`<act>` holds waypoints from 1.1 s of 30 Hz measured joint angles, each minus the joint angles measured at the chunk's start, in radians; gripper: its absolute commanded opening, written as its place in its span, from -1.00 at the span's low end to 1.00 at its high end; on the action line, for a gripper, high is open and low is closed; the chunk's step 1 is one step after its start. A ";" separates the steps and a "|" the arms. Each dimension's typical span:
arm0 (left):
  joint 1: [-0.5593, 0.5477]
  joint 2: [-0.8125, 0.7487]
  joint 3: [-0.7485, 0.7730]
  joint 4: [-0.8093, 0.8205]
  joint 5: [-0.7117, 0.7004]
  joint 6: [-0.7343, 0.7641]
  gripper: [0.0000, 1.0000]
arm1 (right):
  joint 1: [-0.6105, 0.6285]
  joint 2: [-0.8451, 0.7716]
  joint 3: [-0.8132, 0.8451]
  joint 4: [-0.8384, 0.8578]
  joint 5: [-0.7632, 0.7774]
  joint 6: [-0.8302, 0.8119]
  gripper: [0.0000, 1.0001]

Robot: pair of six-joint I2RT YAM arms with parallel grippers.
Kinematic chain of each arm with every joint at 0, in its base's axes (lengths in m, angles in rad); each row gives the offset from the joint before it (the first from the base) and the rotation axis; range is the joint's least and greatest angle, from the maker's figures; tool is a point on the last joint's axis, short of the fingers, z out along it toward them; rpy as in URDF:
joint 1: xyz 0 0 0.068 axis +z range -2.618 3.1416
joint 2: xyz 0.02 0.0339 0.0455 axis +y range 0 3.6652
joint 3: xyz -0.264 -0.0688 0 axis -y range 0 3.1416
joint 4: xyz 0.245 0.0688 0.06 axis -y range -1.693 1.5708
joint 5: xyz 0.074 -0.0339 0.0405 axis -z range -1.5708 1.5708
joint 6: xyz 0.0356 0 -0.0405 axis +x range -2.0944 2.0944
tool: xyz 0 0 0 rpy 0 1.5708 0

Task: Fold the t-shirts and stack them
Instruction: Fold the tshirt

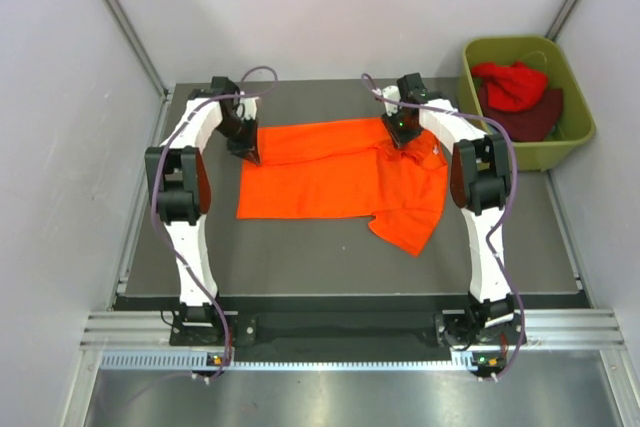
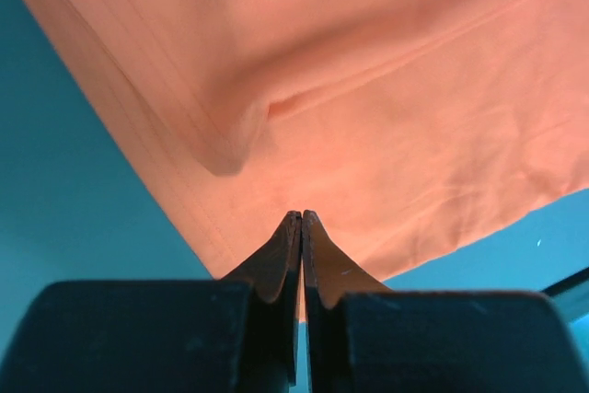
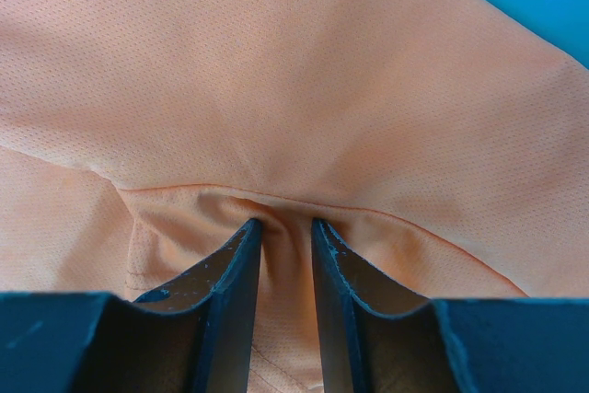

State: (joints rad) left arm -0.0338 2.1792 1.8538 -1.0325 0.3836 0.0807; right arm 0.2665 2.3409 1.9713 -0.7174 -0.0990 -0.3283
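The bright orange t-shirt (image 1: 330, 172) lies partly folded on the dark table, with a flap hanging toward the front right. My left gripper (image 1: 250, 152) is at the shirt's far left corner. In the left wrist view its jaws (image 2: 302, 215) are shut, with nothing between them. My right gripper (image 1: 402, 133) is on the shirt's far right part. In the right wrist view its jaws (image 3: 285, 225) are partly open around a bunched fold of the orange cloth (image 3: 276, 71). A red t-shirt (image 1: 512, 84) and a dark maroon t-shirt (image 1: 535, 117) lie in the tub.
The olive-green plastic tub (image 1: 570, 147) stands off the table's far right corner. White walls enclose the table (image 1: 300, 257) at the back and on both sides. Both arm bases stand at the near edge.
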 measured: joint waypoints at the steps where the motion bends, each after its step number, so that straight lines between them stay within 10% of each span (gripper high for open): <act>1: 0.000 0.000 0.022 0.001 0.000 0.000 -0.82 | 0.000 0.000 0.000 0.000 0.000 0.000 -0.41; 6: 0.000 0.003 0.143 0.019 -0.007 -0.002 -0.25 | 0.001 0.000 0.000 0.000 0.002 0.000 -0.42; 33: -0.018 0.259 0.302 0.044 -0.019 -0.012 -0.24 | -0.158 -0.068 -0.002 0.010 -0.001 0.062 -0.34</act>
State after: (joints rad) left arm -0.0513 2.4386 2.1555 -0.9882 0.3641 0.0685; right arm 0.1089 2.2726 1.9690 -0.7071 -0.1001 -0.2661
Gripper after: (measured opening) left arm 0.383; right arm 0.329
